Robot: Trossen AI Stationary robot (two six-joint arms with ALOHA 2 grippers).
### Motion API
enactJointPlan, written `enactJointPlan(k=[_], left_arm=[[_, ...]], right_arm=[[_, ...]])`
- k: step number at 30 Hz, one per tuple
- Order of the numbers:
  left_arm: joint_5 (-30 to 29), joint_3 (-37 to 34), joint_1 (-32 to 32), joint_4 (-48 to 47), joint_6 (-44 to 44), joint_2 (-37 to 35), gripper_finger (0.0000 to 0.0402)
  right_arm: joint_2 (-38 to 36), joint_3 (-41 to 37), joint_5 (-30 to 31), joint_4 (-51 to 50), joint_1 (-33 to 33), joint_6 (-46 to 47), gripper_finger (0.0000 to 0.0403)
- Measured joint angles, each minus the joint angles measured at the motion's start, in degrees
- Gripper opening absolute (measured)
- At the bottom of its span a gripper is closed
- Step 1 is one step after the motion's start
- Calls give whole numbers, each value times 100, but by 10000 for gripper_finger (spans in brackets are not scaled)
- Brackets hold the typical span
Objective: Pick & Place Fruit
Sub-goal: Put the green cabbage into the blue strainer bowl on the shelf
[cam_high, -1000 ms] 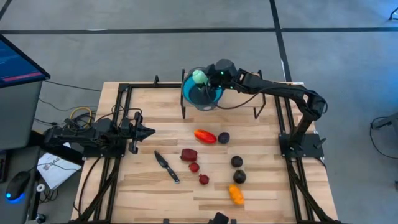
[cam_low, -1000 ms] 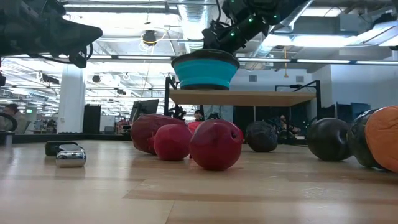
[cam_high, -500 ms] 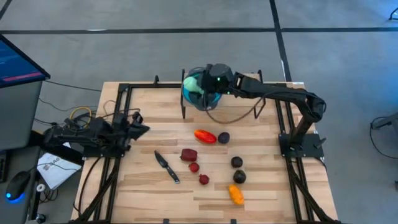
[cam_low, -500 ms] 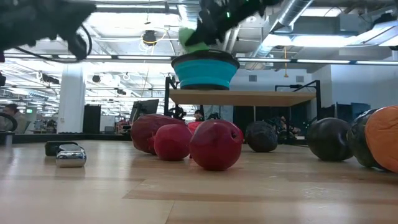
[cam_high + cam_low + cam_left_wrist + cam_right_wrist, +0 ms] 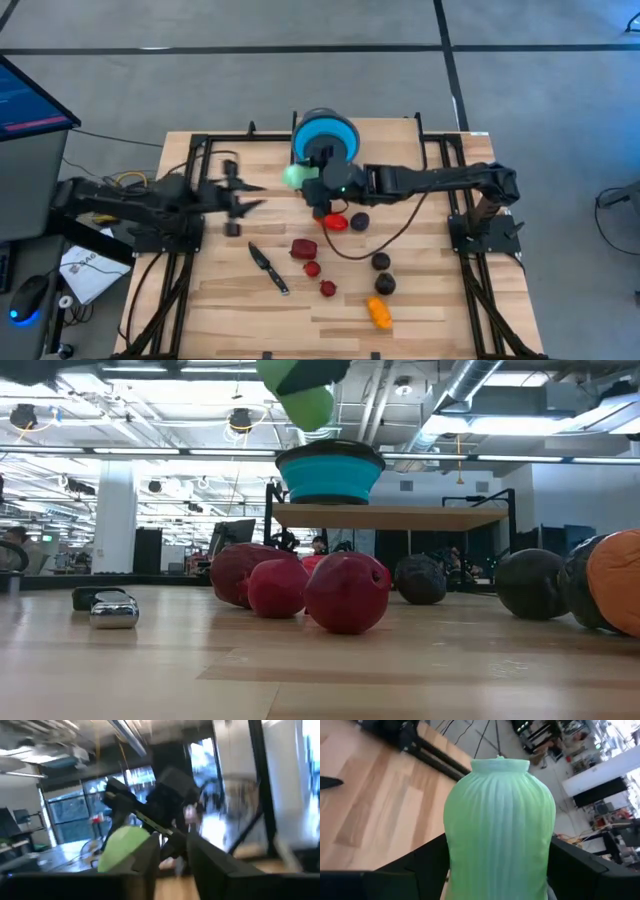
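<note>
Clearly the right gripper is clamped on the pale green fruit: in its wrist view a dark finger presses each flank of the ribbed body. The fruit's long axis runs straight out ahead of the fingers, with the flat stem end farthest from the wrist. It hangs in the air, clear of the surface.

From this gripper the blue bowl lies back and to one side, near but not beneath. In the high view the fruit sits just off the bowl's rim, on the side toward the left arm. The low view puts the fruit above the bowl, but that is only the line of sight across the surface.

Straight ahead of the fruit's free end, a short way off, is the left gripper. It points back at the fruit, so the two grippers face each other with the fruit between them. The left wrist view is smeared, yet its fingers look parted, with the fruit just to one side of the gap.

I judge the coming move turns on that line. A handover has the fruit end-on to the left gripper, while a drop into the bowl means drawing the right gripper back toward the rim.

Below the right arm, the red-orange piece and a dark purple piece lie on the surface.
</note>
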Motion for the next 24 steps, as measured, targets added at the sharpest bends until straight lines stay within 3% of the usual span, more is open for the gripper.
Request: enactJointPlan(k=[5, 10, 12, 14, 20, 24], left_arm=[[-466, 890, -157, -75, 617, 1455, 235], [-2259, 1250, -486, -109, 1066, 2001, 324], [-2938, 1291, -576, -99, 1066, 2036, 343], [-3263, 1290, -598, -108, 846, 2019, 351], [-3163, 1292, -430, -254, -186, 1943, 330], [-2273, 1290, -191, -320, -902, 1950, 303]], right_arm=[[99, 10, 217, -103, 80, 302, 280], [97, 12, 249, -318, 44, 790, 280], [95, 12, 249, -319, 45, 827, 280], [95, 12, 244, -317, 59, 778, 280], [95, 10, 212, -240, 130, 679, 280], [97, 10, 210, -177, 162, 625, 280]])
